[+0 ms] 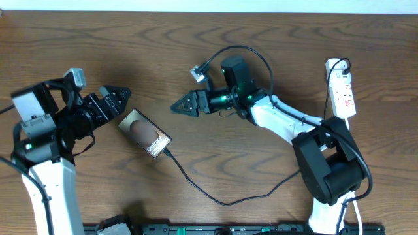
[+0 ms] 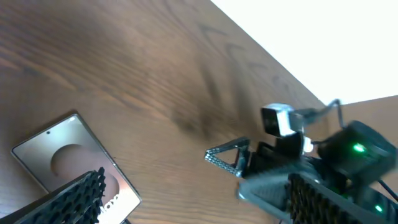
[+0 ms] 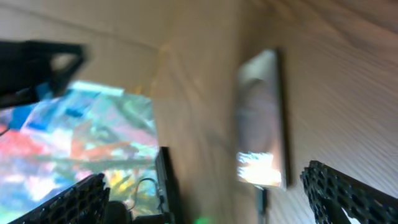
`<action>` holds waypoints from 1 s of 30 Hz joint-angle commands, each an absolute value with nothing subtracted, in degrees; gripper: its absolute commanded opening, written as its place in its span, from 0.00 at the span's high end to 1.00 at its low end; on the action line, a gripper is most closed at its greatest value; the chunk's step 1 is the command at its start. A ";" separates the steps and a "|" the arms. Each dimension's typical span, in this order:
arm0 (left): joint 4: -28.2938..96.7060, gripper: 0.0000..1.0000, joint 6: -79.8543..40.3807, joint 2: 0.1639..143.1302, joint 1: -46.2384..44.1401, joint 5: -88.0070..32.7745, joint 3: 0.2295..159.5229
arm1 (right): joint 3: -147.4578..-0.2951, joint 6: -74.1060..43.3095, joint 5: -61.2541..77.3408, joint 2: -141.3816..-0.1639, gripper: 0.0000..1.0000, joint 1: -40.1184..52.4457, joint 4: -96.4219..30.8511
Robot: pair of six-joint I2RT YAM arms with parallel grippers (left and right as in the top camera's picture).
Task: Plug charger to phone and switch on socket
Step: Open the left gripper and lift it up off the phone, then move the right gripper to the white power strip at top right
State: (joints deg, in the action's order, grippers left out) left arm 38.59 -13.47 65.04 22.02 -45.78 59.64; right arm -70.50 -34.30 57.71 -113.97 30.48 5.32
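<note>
The phone [image 1: 145, 135] lies flat and slanted on the wooden table, left of centre, with white lettering at its lower end. The charger cable [image 1: 215, 199] runs from the phone's lower right end, where its plug tip [image 1: 165, 152] meets the phone, and loops right toward the right arm's base. The socket [image 1: 343, 88], a white power strip with red markings, lies at the far right. My left gripper [image 1: 116, 101] is open and empty just up-left of the phone [image 2: 65, 155]. My right gripper [image 1: 183, 104] is open and empty, up-right of the phone [image 3: 264, 124].
The right arm's base [image 1: 330, 166] stands in front of the socket, with thick black arm cables [image 1: 261, 59] arching over the wrist. A black rail [image 1: 248, 228] runs along the table's front edge. In the left wrist view the right gripper [image 2: 230, 158] faces my left one.
</note>
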 commanded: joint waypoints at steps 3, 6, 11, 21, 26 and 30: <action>38.70 0.08 -13.58 64.27 20.91 -47.37 59.53 | -71.24 -34.22 53.04 -113.19 0.01 24.45 0.67; 38.61 0.08 -13.56 64.29 19.70 -47.37 59.53 | -71.26 -33.91 53.04 -111.57 0.01 20.45 -2.31; 38.35 0.07 -13.56 64.29 18.48 -47.35 59.53 | -71.29 -32.05 51.92 -105.32 0.01 13.47 -7.35; 38.50 0.08 -13.56 64.29 18.50 -47.35 59.53 | -78.32 -24.23 34.28 -85.97 0.01 -0.84 -29.56; 38.48 0.08 -13.54 64.29 18.50 -46.94 59.53 | -84.25 -18.46 16.43 -81.28 0.01 -7.77 -41.01; 38.48 0.07 -13.26 64.29 18.50 -46.92 59.53 | -86.65 -15.07 14.00 -81.82 0.01 -14.11 -43.97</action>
State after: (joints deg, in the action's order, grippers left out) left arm 38.54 -13.47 64.47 18.63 -46.41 59.64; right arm -85.52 -20.08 21.50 -80.71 -10.61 -42.81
